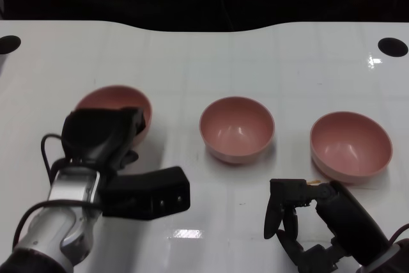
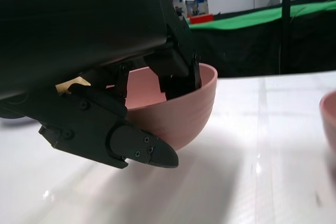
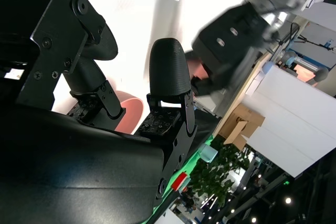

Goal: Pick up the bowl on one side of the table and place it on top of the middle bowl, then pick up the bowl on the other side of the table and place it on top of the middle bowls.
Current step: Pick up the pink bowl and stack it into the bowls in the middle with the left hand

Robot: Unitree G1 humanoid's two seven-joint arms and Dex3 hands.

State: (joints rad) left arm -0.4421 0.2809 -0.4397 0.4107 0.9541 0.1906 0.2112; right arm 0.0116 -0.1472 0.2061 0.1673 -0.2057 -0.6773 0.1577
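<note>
Three pink bowls stand in a row on the white table (image 1: 192,55). My left hand (image 1: 102,133) lies over the near rim of the left bowl (image 1: 105,100). In the left wrist view the left hand (image 2: 105,56) grips this bowl (image 2: 178,114), with fingers (image 2: 178,72) inside the rim and the thumb (image 2: 142,148) against the outer wall; whether the bowl is off the table I cannot tell. The middle bowl (image 1: 236,129) and the right bowl (image 1: 350,145) sit untouched. My right hand (image 1: 297,225) hovers in front of the right bowl, fingers closed, holding nothing.
Two black round holes (image 1: 392,46) (image 1: 7,44) mark the table's far corners. Beyond the far edge all is dark. A black cable (image 1: 46,151) loops beside my left forearm. The rim of the middle bowl (image 2: 329,119) shows in the left wrist view.
</note>
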